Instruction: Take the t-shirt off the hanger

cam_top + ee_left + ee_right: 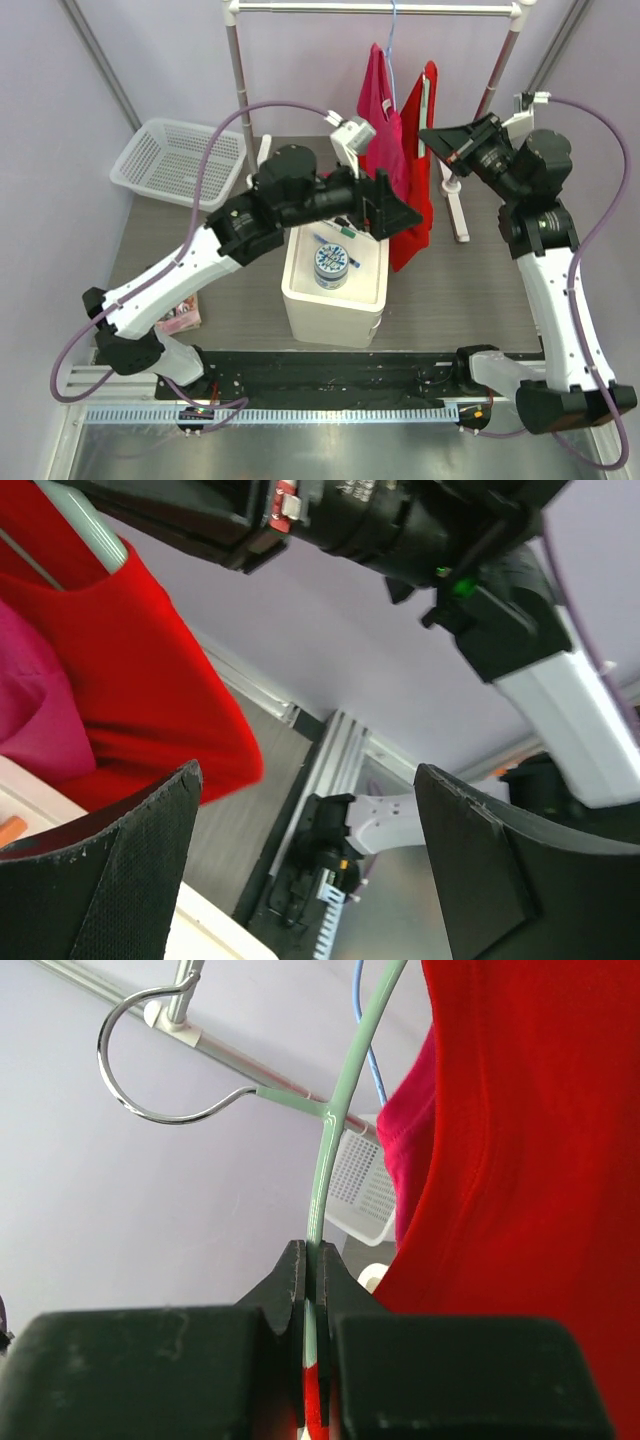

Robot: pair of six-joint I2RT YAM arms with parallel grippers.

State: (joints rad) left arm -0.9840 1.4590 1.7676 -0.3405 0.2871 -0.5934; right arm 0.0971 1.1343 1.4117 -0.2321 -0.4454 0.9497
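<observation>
1. Red t-shirt (418, 180): it hangs on a pale green hanger (325, 1160) below the rack rail (380, 8), right of centre. Its lower hem drops beside the far right corner of the white box (335, 310). In the right wrist view the cloth fills the right half and covers the hanger's lower arm.
2. Hanger hook (150, 1070): a bare wire loop curling close to the rail. Whether it rests on the rail cannot be told.
3. Right fingers (290, 1290): closed flat on the hanger's arm, with a strip of red cloth showing in the slit between them. The right arm reaches in from the right side of the rack.
4. Left fingers (120, 870): spread wide with nothing between them. They are held at the lower left side of the t-shirt, above the box. Contact with the hem cannot be told.
5. Magenta garment (380, 120): it hangs just left of the t-shirt and partly overlaps it. A thin blue hanger (393, 40) rises from it to the rail.
6. White box: flat-topped, it stands on the grey surface (450, 290) beneath both garments. On top are a round patterned tin (331, 266) and pens (337, 243).
7. White mesh basket (180, 160): at the far left of the surface, right beside the rack's left leg.
8. Small pink item (180, 318): on the surface beside the left arm's base, too blurred to identify.
</observation>
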